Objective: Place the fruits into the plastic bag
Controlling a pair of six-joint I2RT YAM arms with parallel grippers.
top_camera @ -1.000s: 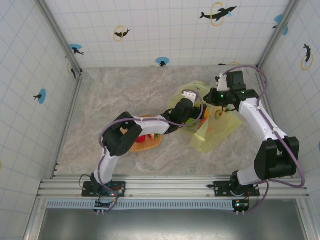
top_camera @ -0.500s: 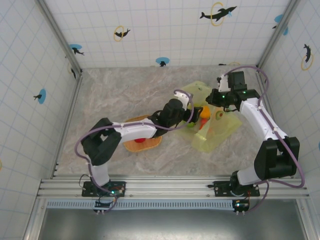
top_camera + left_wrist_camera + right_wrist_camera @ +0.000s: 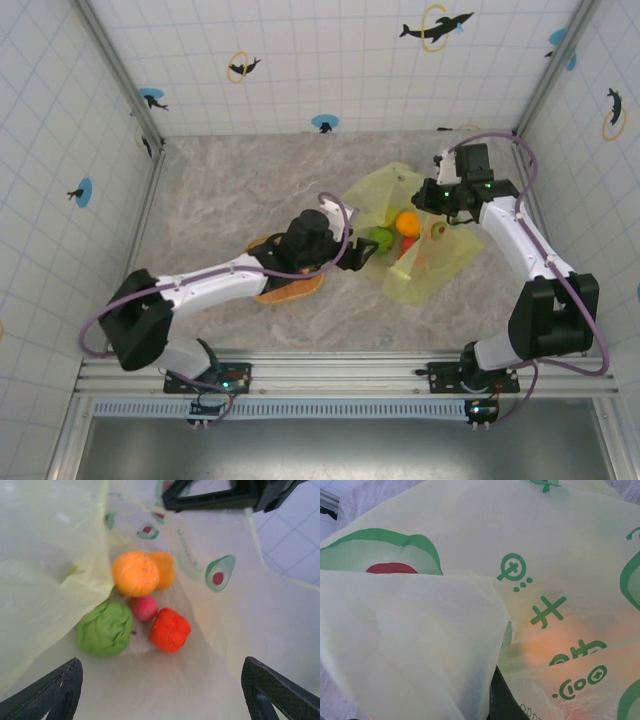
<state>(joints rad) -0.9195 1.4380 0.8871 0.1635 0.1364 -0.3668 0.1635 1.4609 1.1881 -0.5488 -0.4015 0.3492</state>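
We have the left pincer (image 3: 161,670) spread wide and empty at the mouth of the bag (image 3: 445,255); the fruits (image 3: 135,573) sit piled inside it, at two o'clock from those jaws in the top view; the right pincer (image 3: 437,195) looks pinched on the bag's far rim, propping it open. The plate (image 3: 305,287) lies at eight o'clock from the left pincer, under that arm, so the left arm is nearer; what remains there we cannot tell.
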